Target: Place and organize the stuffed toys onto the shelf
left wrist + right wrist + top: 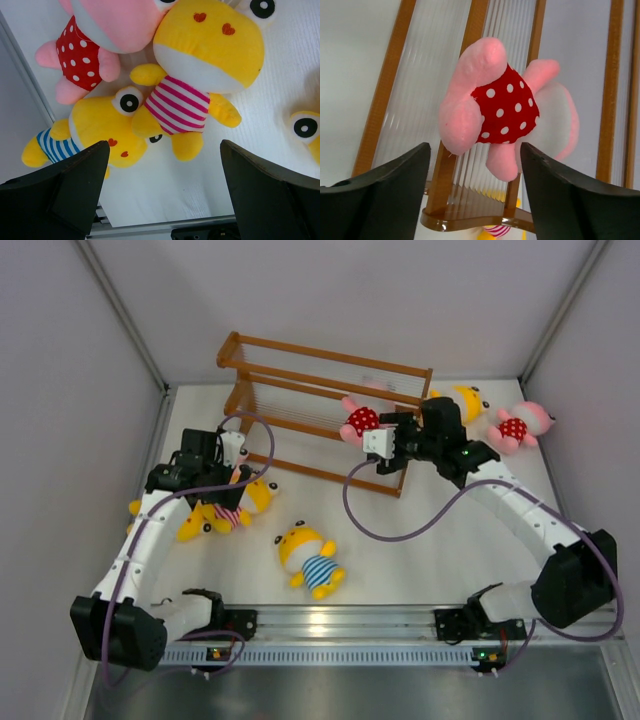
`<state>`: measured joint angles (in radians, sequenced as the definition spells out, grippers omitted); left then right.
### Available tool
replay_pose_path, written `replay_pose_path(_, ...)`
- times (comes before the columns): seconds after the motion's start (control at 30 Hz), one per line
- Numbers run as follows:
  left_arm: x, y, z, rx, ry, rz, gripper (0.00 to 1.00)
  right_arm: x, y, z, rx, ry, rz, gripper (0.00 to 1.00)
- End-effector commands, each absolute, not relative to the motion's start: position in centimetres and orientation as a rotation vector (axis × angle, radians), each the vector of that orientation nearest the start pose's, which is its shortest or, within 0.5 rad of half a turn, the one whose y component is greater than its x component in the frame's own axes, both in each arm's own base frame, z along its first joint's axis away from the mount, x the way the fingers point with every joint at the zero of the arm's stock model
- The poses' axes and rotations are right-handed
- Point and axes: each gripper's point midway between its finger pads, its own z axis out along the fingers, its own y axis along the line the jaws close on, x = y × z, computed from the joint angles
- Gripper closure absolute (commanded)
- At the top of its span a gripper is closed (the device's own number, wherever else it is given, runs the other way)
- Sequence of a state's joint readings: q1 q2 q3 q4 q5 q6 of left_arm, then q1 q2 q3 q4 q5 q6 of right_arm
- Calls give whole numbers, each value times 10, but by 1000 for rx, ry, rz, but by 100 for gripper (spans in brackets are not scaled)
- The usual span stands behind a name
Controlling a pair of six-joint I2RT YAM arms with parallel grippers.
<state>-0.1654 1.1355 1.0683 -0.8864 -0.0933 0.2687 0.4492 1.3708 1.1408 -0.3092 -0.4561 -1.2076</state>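
Observation:
The brown wooden shelf (300,380) stands at the back; its rod tiers fill the right wrist view (470,30). A pink toy in a red dotted outfit (360,421) rests on it (505,110). My right gripper (372,443) is open just in front of that toy (475,195), jaws apart and not touching it. My left gripper (228,472) is open and empty (162,190) above a cluster at the left: a yellow toy in a pink-striped shirt (200,65), a yellow one in blue stripes (95,125) and a pink one (95,45).
A yellow blue-striped toy (310,560) lies near the front centre. A pink dotted toy (518,426) and a yellow toy (468,400) lie at the back right, behind my right arm. White walls close in the table on the left, back and right.

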Motion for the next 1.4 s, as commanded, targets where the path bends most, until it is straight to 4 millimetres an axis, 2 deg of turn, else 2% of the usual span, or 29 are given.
replay_pose_path(0.0,270,-17,173,514,2463,154,2,353,224,284,-1556,1101,14,24)
replay_pose_path(0.07,270,-16,173,511,2464,163,2,338,229,290,-1543,1107,45,14)
replay_pose_path(0.1,270,-15,172,509,2466,171,2,326,229,302,-1495,1125,82,1)
replay_pose_path(0.17,269,-13,170,513,2474,186,2,301,237,310,-1454,1146,197,0)
replay_pose_path(0.2,269,-10,170,506,2474,205,2,286,235,324,-1379,1183,276,1)
replay_pose_path(0.3,268,-4,166,498,2492,248,2,261,221,340,-1226,1291,379,1)
replay_pose_path(0.4,268,-1,163,494,2507,268,2,264,193,347,-993,1482,342,1)
replay_pose_path(0.47,268,-1,161,492,2515,271,2,276,168,337,-873,1610,256,1)
replay_pose_path(0.6,269,-2,161,490,2514,261,2,289,144,334,-630,1778,277,1)
replay_pose_path(0.63,269,-2,161,489,2514,263,2,294,137,336,-565,1799,281,1)
replay_pose_path(0.67,268,-2,161,488,2513,265,2,304,119,337,-456,1825,243,1)
replay_pose_path(0.73,268,-1,161,487,2511,267,2,316,103,343,-250,1852,283,1)
replay_pose_path(0.77,267,-1,162,486,2510,267,2,325,79,345,-135,1859,262,1)
replay_pose_path(0.83,267,-1,161,487,2509,272,2,340,55,343,75,1872,305,1)
replay_pose_path(0.87,266,0,161,487,2509,272,2,351,23,347,188,1838,307,3)
replay_pose_path(0.9,266,0,161,484,2511,277,2,362,13,336,283,1849,363,3)
replay_pose_path(0.93,266,0,160,488,2512,278,2,372,-4,336,342,1822,376,5)
replay_pose_path(0.97,265,1,160,488,2512,278,2,389,-43,325,446,1803,343,6)
replay_pose_path(1.03,266,1,160,494,2511,282,2,409,-81,315,543,1796,297,8)
replay_pose_path(1.07,265,1,161,495,2513,280,2,426,-115,280,648,1855,233,9)
replay_pose_path(1.1,266,-1,161,502,2511,270,2,439,-132,287,649,1842,192,10)
replay_pose_path(1.13,267,-2,163,508,2501,259,2,448,-152,278,691,1854,147,10)
replay_pose_path(1.17,266,-4,164,518,2501,248,2,466,-165,241,729,1927,144,10)
replay_pose_path(1.2,265,-9,165,545,2493,212,2,482,-176,254,703,1909,127,10)
replay_pose_path(1.23,265,-12,170,559,2481,192,2,492,-184,247,704,1927,121,11)
replay_pose_path(1.27,263,-14,173,573,2478,173,2,508,-192,214,700,1993,117,11)
replay_pose_path(1.3,262,-18,176,599,2472,146,2,521,-198,226,689,1985,108,11)
replay_pose_path(1.33,262,-26,184,620,2444,96,2,528,-208,220,706,1995,70,11)
replay_pose_path(1.37,261,-28,188,632,2435,80,2,538,-216,191,727,2043,54,11)
